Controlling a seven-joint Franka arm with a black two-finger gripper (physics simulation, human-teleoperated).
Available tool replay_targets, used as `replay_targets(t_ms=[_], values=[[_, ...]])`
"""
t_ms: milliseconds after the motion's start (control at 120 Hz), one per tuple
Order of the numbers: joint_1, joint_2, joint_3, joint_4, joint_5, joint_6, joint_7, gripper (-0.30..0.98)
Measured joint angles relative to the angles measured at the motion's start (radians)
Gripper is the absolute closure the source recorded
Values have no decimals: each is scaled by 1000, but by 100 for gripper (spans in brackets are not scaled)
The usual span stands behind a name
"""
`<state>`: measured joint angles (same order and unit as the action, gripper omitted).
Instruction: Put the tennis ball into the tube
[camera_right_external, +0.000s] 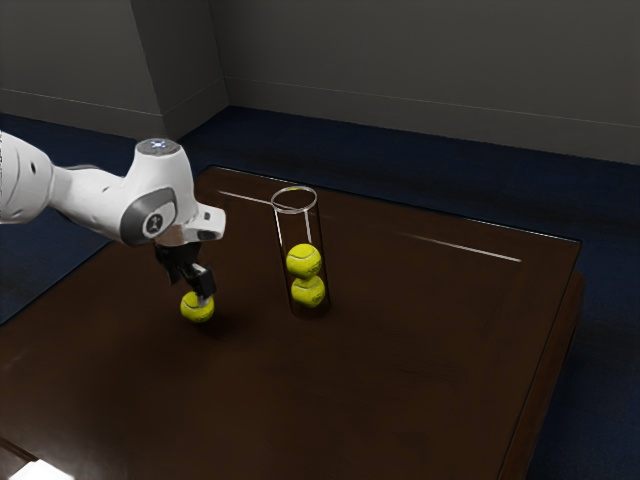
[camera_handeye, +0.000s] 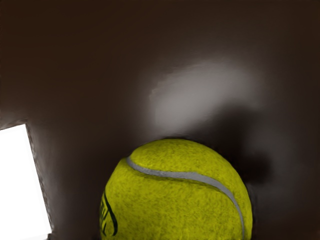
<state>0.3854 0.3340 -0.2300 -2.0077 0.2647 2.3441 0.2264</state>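
Fingers (camera_right_external: 202, 284) reach a tennis ball (camera_handeye: 172, 202) with dark lettering (camera_handeye: 114, 225).

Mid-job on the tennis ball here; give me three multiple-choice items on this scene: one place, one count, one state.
1. Where is the loose ball?
A) Inside the tube
B) At the gripper, outside the tube
C) On the floor

2. How many balls are inside the tube?
A) None
B) One
C) Two

3. How does the tube stand?
A) Lying on its side
B) Upright
C) Upside down, rim on the table

Key:
1 B: the exterior view shows the loose ball at the gripper's lower end, apart from the tube.
2 C: an upper ball and a lower ball show through the clear wall.
3 B: its rim is at the top, with the two balls stacked below.
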Motion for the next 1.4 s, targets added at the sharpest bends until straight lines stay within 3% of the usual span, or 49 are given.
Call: replay_targets(t_ms=[683,908,1108,1258,1400], values=[[0,90,0,1,-66,78,-10,0],[-1,88,0,2,-81,86,-8,23],[-4,76,1,7,-68,89,-11,32],[-7,-48,4,7,-46,64,-25,41],[-11,-181,-2,92,31,-28,-54,48]])
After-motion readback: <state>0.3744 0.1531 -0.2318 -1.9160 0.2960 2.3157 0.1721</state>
